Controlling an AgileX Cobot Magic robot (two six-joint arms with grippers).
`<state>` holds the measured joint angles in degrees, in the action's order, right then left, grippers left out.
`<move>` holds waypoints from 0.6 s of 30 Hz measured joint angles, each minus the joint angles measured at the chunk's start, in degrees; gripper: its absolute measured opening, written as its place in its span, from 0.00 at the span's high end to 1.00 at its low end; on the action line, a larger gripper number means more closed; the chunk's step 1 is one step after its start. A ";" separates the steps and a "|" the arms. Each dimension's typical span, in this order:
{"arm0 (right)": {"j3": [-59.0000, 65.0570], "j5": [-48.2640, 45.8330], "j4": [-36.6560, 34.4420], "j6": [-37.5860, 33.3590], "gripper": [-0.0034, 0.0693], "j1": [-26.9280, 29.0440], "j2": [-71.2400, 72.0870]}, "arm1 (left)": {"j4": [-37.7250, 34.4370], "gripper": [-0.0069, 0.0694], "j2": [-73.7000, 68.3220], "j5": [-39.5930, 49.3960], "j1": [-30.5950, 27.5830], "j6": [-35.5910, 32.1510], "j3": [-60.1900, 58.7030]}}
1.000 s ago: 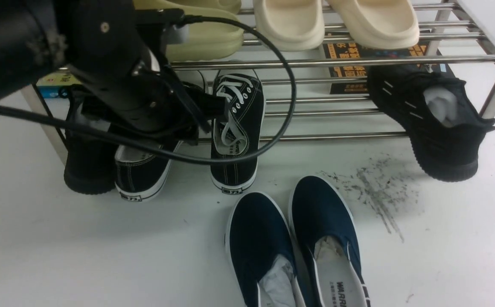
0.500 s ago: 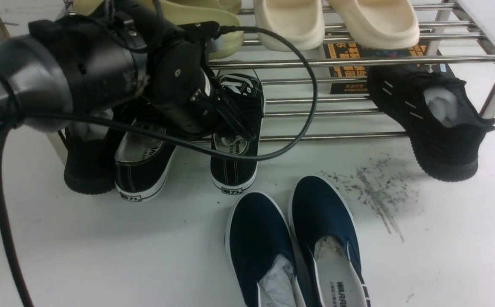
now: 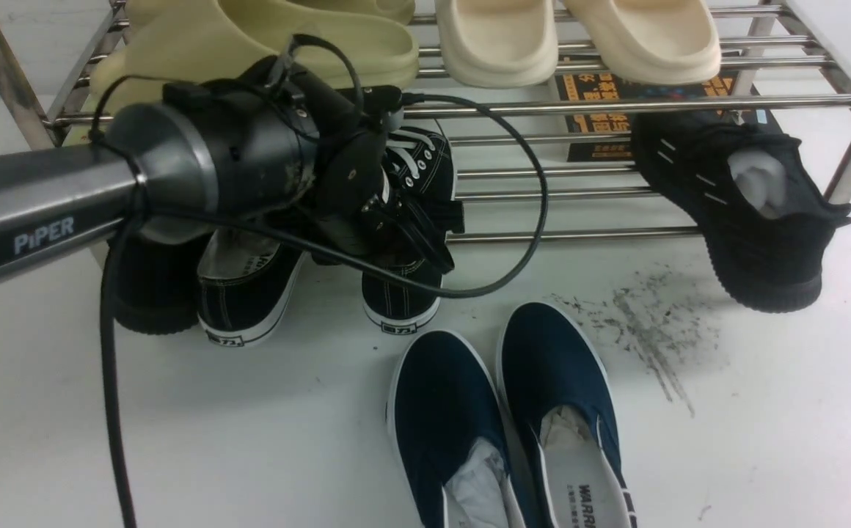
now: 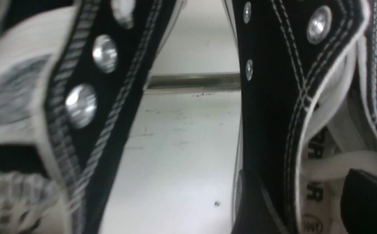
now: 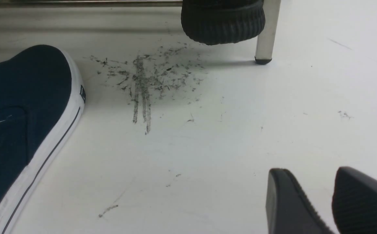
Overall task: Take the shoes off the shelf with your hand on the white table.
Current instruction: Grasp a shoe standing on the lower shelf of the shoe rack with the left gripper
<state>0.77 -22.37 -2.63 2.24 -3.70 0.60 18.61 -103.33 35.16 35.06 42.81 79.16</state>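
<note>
The pair of black canvas lace-up sneakers [image 3: 401, 290] with white laces and white rubber soles sits at the left end of the lower tier of the chrome rod shelf [image 3: 579, 235]. Their toes are in among the rods, and their heels are out past the front rod and apparently down on the glossy white desk [image 3: 176, 425]. Each shoe is probably light, with a soft cloth upper that folds under a pinch and a stiffer, grippy rubber sole. The stitched collar beside the silver eyelets looks the best hold, being a thin, firm rim. The left arm's black fingers [image 4: 256, 214] stand wide, one outside and one inside the right-hand sneaker, straddling that collar wall without yet pinching it. The smooth round rods should let the sole slide off easily, though loose laces could snag. The right arm's fingers [image 5: 289, 208] are held well above the desk, away from the grey scuff marks [image 5: 143, 84], a little apart and empty.
</note>
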 joint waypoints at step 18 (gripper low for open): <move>0.00 0.00 0.00 0.00 0.62 0.00 0.00 | -1.43 0.90 8.56 8.17 2.02 2.26 -0.17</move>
<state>0.77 -22.37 -2.63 2.24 -3.70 0.60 17.18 -94.77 43.33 37.09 45.07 78.99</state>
